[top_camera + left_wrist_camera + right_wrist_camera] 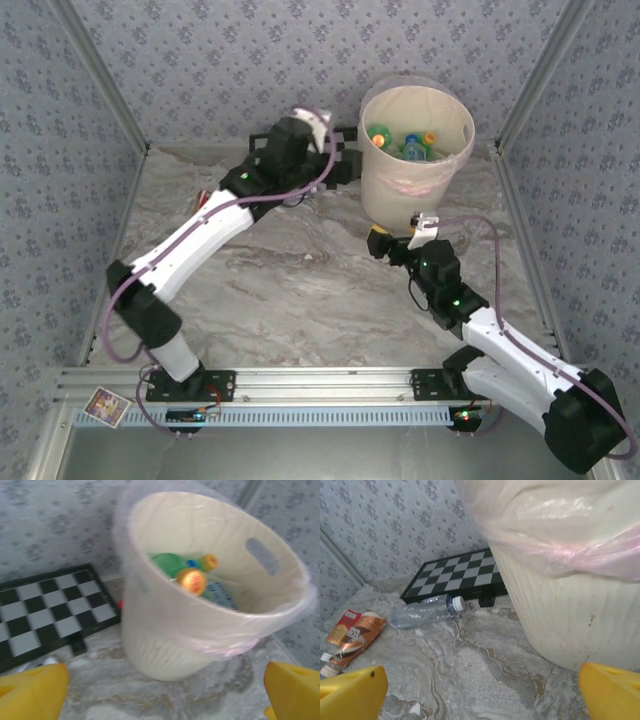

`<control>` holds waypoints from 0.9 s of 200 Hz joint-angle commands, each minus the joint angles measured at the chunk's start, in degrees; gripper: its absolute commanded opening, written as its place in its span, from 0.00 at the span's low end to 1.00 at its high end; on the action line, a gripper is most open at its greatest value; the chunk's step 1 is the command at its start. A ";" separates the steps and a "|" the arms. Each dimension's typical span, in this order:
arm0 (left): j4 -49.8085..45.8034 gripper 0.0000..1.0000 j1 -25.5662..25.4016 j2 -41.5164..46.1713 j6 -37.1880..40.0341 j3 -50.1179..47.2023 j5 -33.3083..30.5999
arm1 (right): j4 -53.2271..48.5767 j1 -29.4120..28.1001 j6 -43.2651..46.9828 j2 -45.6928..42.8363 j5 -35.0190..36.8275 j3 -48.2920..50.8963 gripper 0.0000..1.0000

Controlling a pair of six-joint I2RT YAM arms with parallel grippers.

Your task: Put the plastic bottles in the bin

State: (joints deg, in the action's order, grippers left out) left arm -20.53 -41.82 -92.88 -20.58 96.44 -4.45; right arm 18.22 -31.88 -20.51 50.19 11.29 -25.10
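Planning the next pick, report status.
Left tool open, right tool open, both empty. Bin holds green bottles. Clear bottle and orange-labelled bottle lie by checkerboard.

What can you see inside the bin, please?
Inside the bin lie green bottles with orange-yellow caps and a blue-labelled bottle. Its near wall covers whatever lies deeper.

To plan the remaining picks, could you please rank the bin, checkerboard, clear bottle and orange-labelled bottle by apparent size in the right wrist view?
1. bin, closest and cropped.
2. checkerboard, farther back.
3. clear bottle and orange-labelled bottle look alike; the orange one lies nearer, so unranked.
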 commanded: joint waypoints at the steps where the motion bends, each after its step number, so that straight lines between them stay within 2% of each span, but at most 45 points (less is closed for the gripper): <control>1: 7.61 1.00 3.87 7.17 -2.44 -11.55 -2.92 | -0.37 -1.50 1.79 1.72 0.22 -4.01 1.00; 43: 11.89 1.00 10.96 17.33 -5.54 -32.04 -4.78 | -3.35 -6.60 4.04 6.08 2.11 -8.18 1.00; 101: 19.91 1.00 18.53 22.85 -7.83 -47.75 -4.47 | -7.45 -11.66 4.63 15.94 3.65 -17.14 1.00; 135: 25.00 1.00 22.33 17.47 -9.22 -48.48 -1.39 | -8.15 -15.00 4.33 20.98 4.83 -21.40 1.00; 180: 28.14 1.00 24.85 4.87 -10.33 -40.69 2.21 | -11.52 -18.81 4.34 21.64 7.98 -22.64 1.00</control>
State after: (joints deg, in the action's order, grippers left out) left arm 2.68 -17.72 -83.26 -29.69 50.35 -5.17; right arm 9.93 -49.41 -16.80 72.23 15.97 -46.04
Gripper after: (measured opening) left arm 0.997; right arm 0.996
